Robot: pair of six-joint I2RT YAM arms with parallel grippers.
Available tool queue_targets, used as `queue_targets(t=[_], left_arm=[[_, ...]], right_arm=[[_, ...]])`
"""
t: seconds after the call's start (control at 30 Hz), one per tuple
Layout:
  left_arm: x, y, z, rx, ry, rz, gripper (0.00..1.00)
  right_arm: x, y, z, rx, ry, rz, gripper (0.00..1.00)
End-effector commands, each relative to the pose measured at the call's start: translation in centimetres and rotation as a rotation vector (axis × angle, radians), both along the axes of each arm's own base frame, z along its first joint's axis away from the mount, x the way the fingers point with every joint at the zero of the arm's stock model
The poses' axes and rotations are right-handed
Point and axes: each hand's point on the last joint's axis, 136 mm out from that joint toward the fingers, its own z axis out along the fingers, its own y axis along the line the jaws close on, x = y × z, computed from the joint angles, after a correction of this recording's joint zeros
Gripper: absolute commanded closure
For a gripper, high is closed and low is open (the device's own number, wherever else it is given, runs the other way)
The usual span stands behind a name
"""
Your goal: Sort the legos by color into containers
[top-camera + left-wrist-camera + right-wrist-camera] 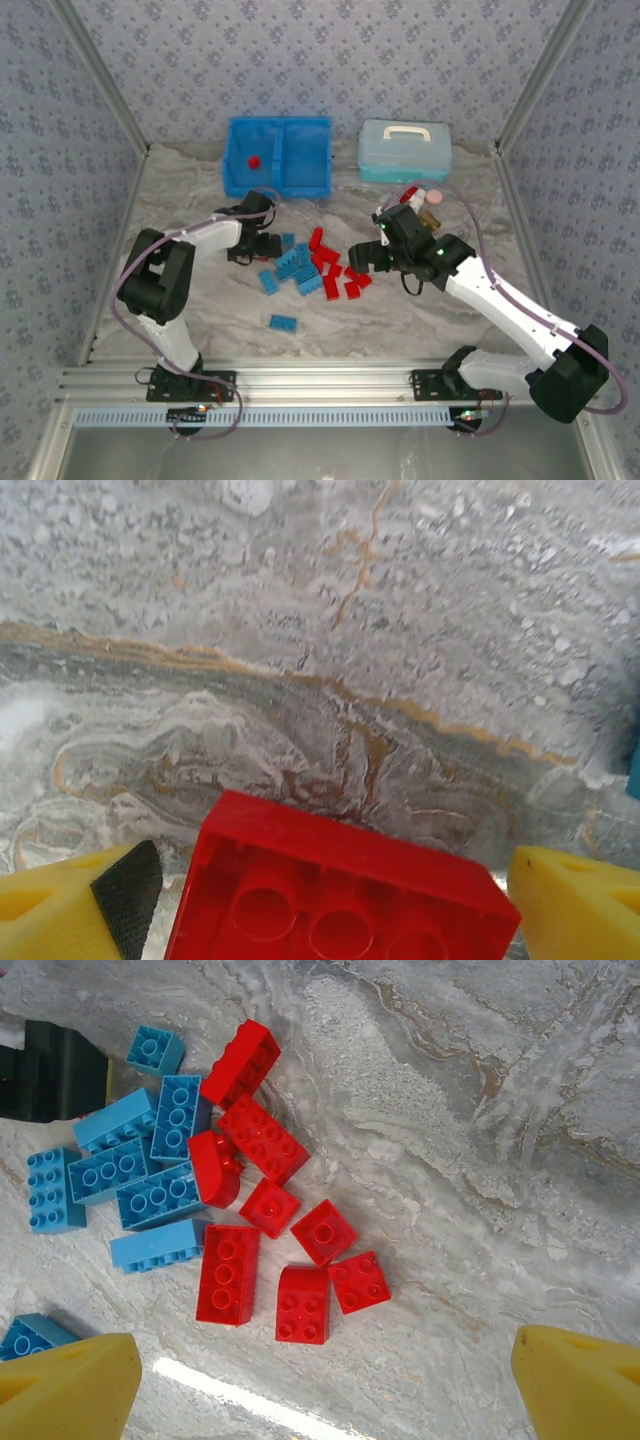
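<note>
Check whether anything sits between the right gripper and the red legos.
Nothing visible. The right gripper hangs open over the red legos on the table. The blue legos butt against the pile's left side in the wrist view; none covers a red one.

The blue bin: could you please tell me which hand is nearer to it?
Left. The left hand is just in front of the bin, by its left half. The right hand is farther forward and off to the right, right of the legos.
</note>
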Motion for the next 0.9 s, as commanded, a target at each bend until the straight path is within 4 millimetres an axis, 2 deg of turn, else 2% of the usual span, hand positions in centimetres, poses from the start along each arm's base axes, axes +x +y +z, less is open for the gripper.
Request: queue_targets(t=[0.0,0.13,0.3,0.37,0.47,0.57,0.7,0.8,0.87], left_arm=[[-0.1,0.3,0.1,-0.008,0.002,0.004,0.17],[-0.1,0.4,-0.3,-0.006,0.010,0.022,0.29],[0.3,0.3,0.2,-0.022,-0.009,0.042,0.40],[0.6,0.0,1.1,-0.042,-0.025,0.052,0.41],[1.6,-0.1,3.5,-0.080,-0.079,0.069,0.42],[3.7,0.6,7.6,-0.092,-0.182,0.102,0.42],[8.0,2.5,13.0,-0.067,-0.330,0.160,0.44],[11.8,3.3,15.3,-0.049,-0.407,0.180,0.46],[14.3,3.8,16.2,-0.047,-0.425,0.194,0.46]], right_arm=[[0.1,0.5,0.7,0.009,-0.009,0.000,0.02],[-0.1,0.5,0.7,0.000,-0.010,0.002,0.02],[-0.1,0.5,0.7,-0.002,-0.012,0.001,0.02],[-0.1,0.5,0.8,-0.003,-0.015,0.001,0.02],[0.0,0.5,1.0,-0.002,-0.020,0.001,0.02],[0.1,0.5,1.0,-0.003,-0.023,-0.001,0.02],[0.4,0.8,1.1,0.001,-0.028,-0.002,0.02],[0.6,0.9,1.1,-0.003,-0.029,0.001,0.02],[0.7,1.1,1.1,-0.004,-0.028,0.005,0.02]])
